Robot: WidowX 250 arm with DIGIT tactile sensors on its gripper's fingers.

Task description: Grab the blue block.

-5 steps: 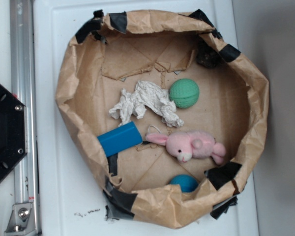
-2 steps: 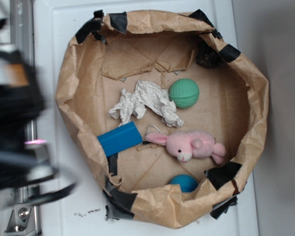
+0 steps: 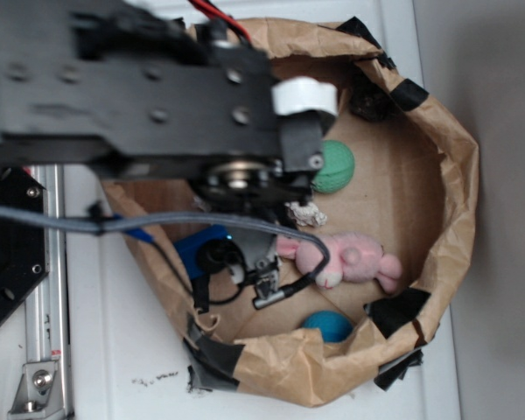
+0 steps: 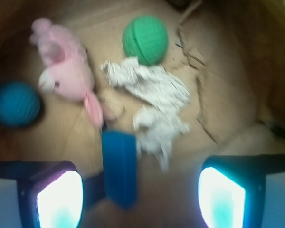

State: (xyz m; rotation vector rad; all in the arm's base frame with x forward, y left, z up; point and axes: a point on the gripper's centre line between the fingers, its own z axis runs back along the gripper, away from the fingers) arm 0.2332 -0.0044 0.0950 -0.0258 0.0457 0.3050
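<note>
In the wrist view, going from left to right, the blue ball [image 4: 15, 103] lies at the far left of the paper-lined bin [image 3: 451, 188], then the pink plush bunny [image 4: 66, 76], then the blue block [image 4: 119, 166], then the crumpled white paper [image 4: 154, 102] with the green ball [image 4: 145, 39] above it. The gripper [image 4: 140, 194] hangs above the bin floor with its jaws spread wide and holding nothing; the two glowing fingertips [image 4: 59, 199] frame the lower edge of that view. The block lies lengthwise between them but clearly nearer the left one, its far end close to the bunny's ear and its right side just beside the paper. Judging from this, a straight descent risks the left finger landing on top of the block or nudging it aside rather than straddling it, so a small shift leftward seems called for. The paper could also be caught by the right finger on closing. In the exterior view the arm [image 3: 140, 96] hides most of the block [image 3: 197, 245], and the bin's raised wall stands close on that side, which may limit room.
</note>
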